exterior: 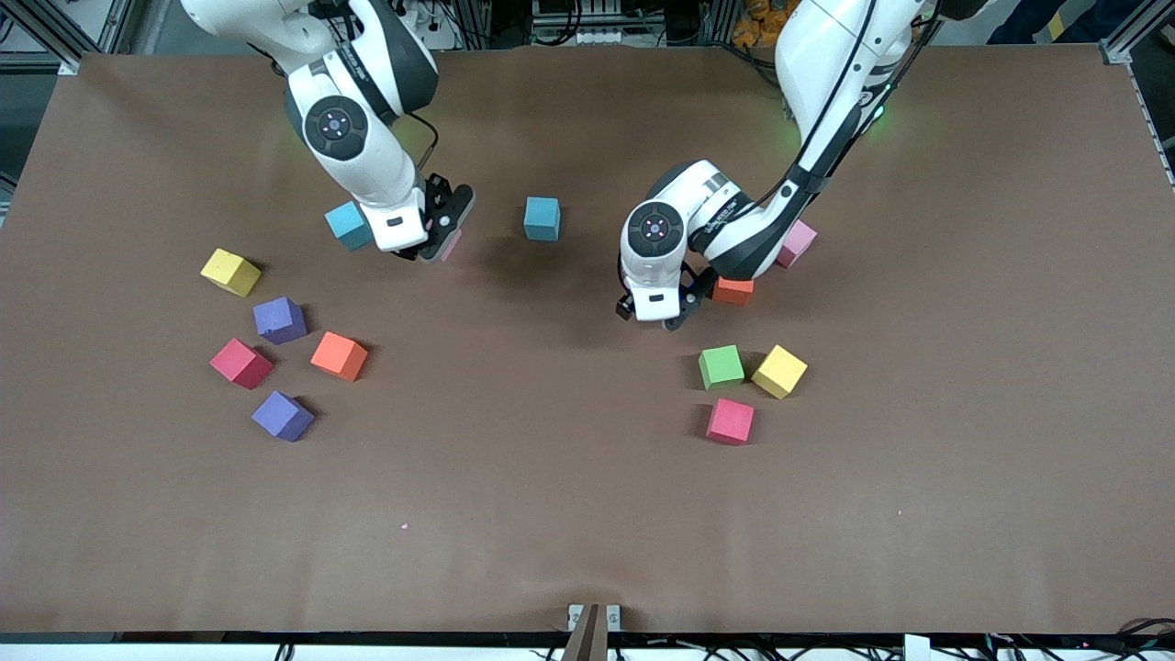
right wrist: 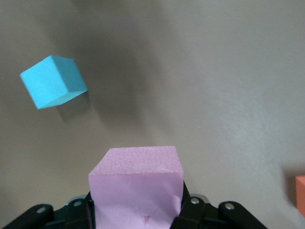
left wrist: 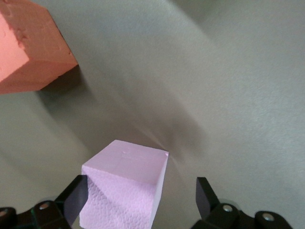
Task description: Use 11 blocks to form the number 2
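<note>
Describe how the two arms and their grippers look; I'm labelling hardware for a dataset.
Both arms have glossy white shells with dark grey joint sections and round black joint caps. A black cable runs along the left arm, which shows a green glow. The left gripper and right gripper have black fingers on white bodies.

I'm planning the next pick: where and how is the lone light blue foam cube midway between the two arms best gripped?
Probably straight down from above, closing the jaws on two opposite side faces of the light blue foam cube. It lies flat on one face and no other cube touches it, so either pair of side faces looks free.
</note>
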Controlling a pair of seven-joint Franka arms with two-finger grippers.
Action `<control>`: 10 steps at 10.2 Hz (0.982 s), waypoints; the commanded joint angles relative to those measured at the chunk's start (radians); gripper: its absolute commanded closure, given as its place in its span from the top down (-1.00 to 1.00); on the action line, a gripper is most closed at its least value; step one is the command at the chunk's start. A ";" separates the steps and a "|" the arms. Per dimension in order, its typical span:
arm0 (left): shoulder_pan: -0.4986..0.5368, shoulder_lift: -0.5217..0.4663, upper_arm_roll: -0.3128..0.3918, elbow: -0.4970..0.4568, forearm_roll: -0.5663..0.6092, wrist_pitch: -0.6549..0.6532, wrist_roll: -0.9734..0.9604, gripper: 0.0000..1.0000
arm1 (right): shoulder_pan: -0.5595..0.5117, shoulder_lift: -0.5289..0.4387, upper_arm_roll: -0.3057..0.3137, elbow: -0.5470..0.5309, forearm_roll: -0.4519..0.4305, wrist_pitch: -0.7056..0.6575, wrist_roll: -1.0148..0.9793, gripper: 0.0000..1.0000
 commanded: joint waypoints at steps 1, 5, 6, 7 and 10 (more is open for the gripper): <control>-0.009 -0.016 0.002 -0.073 0.028 0.049 -0.030 1.00 | 0.097 -0.010 0.001 -0.024 -0.028 0.013 -0.019 -0.27; 0.000 -0.072 0.002 -0.067 0.028 0.031 -0.023 1.00 | -0.032 -0.001 0.209 -0.082 -0.061 0.081 -0.117 -0.27; 0.002 -0.097 0.002 -0.062 0.027 0.010 -0.024 1.00 | -0.110 0.008 0.301 -0.110 -0.059 0.154 -0.155 -0.27; 0.012 -0.124 0.003 -0.053 0.027 -0.021 -0.023 1.00 | -0.199 0.023 0.411 -0.127 -0.061 0.202 -0.163 -0.27; 0.058 -0.163 0.003 -0.050 0.028 -0.055 -0.007 1.00 | -0.276 0.097 0.515 -0.142 -0.059 0.306 -0.151 -0.27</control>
